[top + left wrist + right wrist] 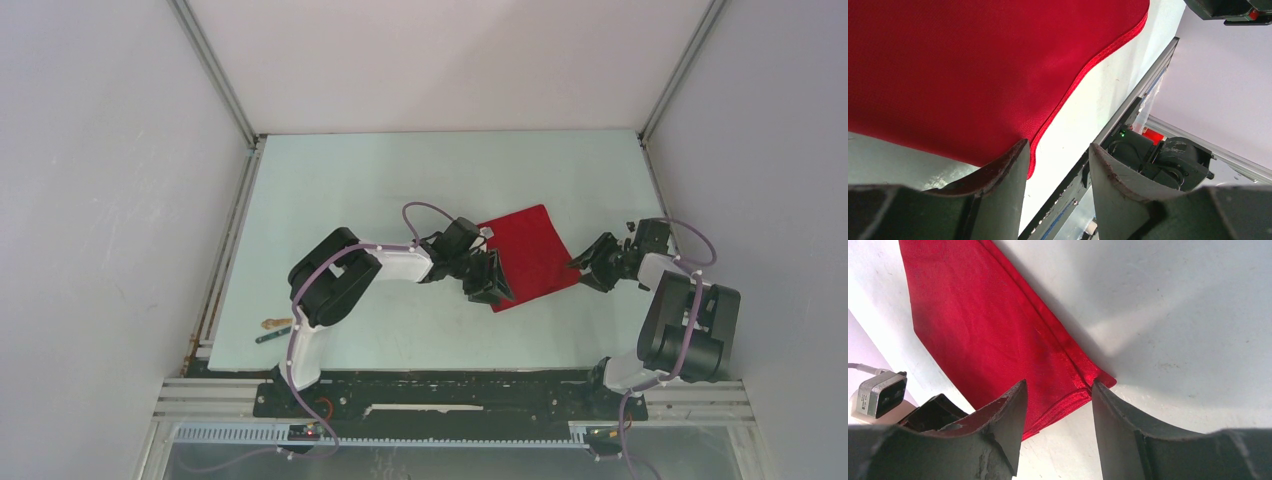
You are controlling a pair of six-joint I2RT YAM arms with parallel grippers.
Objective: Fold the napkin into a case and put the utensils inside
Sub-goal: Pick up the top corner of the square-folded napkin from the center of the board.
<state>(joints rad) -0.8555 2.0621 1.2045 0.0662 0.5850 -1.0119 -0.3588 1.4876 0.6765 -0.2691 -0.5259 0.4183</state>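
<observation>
Fingers apart on both; left gripper (1058,145) hides a napkin (973,65) corner; right gripper (1058,384) straddles another.

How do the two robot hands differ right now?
The left gripper sits at the napkin's near left edge; the right gripper straddles its right corner. The left arm reaches far out; the right arm is folded close to its base. Both grippers are open, holding nothing.
</observation>
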